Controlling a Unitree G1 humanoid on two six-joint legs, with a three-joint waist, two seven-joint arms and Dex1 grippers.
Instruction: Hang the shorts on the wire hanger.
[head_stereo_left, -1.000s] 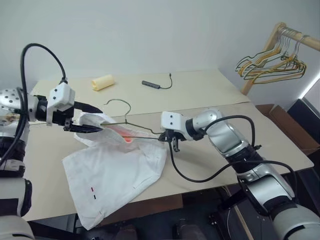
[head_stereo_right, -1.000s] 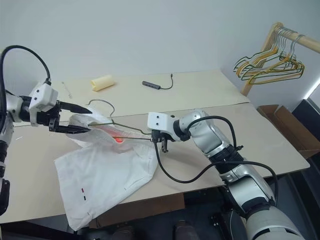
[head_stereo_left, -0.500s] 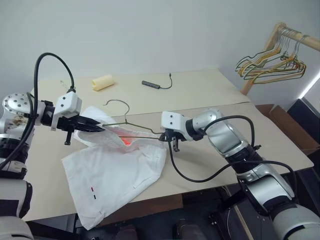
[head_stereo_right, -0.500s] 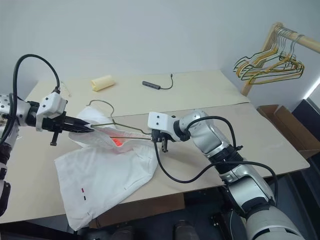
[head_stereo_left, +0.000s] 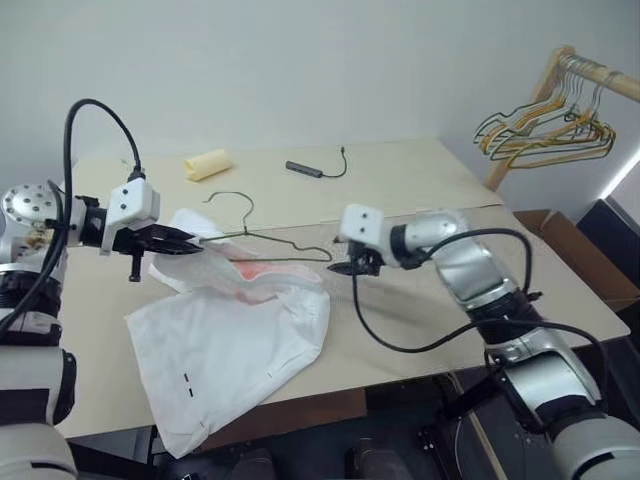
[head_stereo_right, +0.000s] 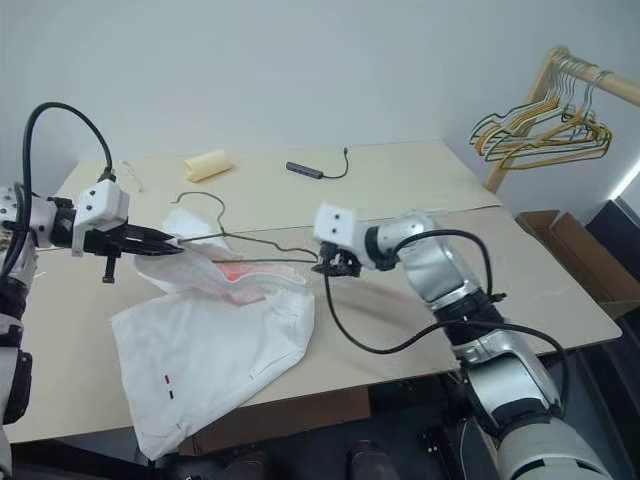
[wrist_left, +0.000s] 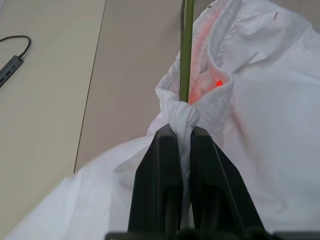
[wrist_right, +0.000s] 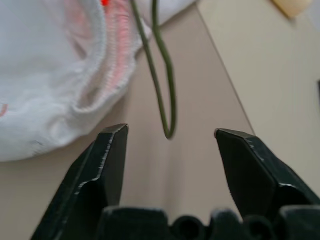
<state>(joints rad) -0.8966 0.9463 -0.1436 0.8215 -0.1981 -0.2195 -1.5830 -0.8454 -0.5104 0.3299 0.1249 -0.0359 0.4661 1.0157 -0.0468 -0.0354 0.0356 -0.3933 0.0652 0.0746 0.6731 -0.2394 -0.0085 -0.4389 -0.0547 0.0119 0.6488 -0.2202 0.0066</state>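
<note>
Left claw pinching the waistband, right claw open just off the hanger's end

So the left claw (wrist_left: 182, 140) is clamped shut on a bunched bit of the shorts' (head_stereo_left: 235, 335) elastic waistband, holding that edge up off the table (head_stereo_left: 420, 180), and I'd guess that's to keep the waist open around the wire hanger (head_stereo_left: 262, 240). The hanger's green-grey wire runs right past that pinch into the waistband, hook sticking up just behind the shorts. The right claw (wrist_right: 170, 150) sits with its fingers spread wide, gripping nothing, the hanger's far bend just in front of it, apart from both fingers. Most of the shorts lie flat on the table, below the hanger. Looks like only one side is threaded so far.
</note>
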